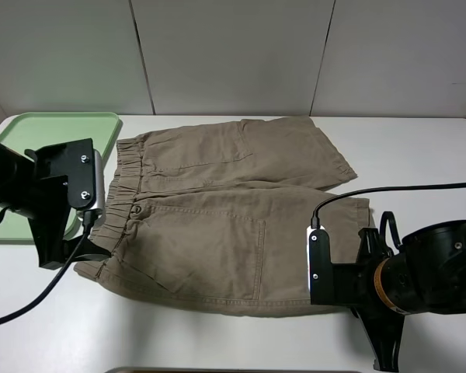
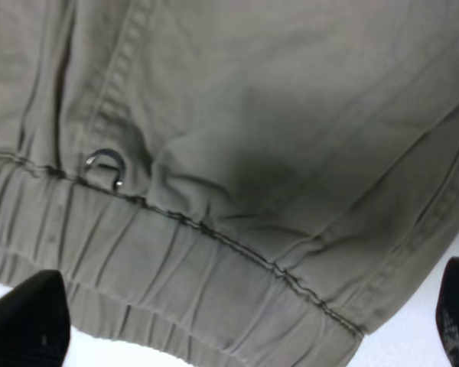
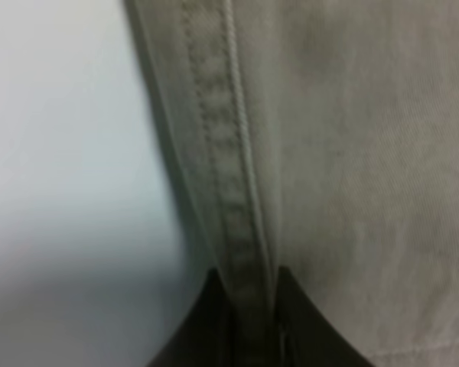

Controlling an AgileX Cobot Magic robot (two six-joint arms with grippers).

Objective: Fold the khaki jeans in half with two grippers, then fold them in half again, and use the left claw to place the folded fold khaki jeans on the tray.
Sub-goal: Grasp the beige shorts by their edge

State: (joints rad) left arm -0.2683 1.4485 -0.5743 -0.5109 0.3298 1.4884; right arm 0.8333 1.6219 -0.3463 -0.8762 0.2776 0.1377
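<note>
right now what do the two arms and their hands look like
Both arms are black. The left arm has a boxy wrist plate with silver screws, a grey side and a black cable. The right arm has a bulky round wrist with an orange ring, a white-edged black box and a black cable.

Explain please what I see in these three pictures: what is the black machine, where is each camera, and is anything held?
These are two black robot arms at a white table, each ending in a pincer. The wide picture comes from a camera mounted high above. The other two come from cameras on the arms' wrists, looking down past the fingers. Khaki shorts lie spread flat, and a pale green tray sits at the far left. The left pincer stands open over the gathered waistband, one finger on each side. The right pincer has closed on the stitched hem of the near leg.
</note>
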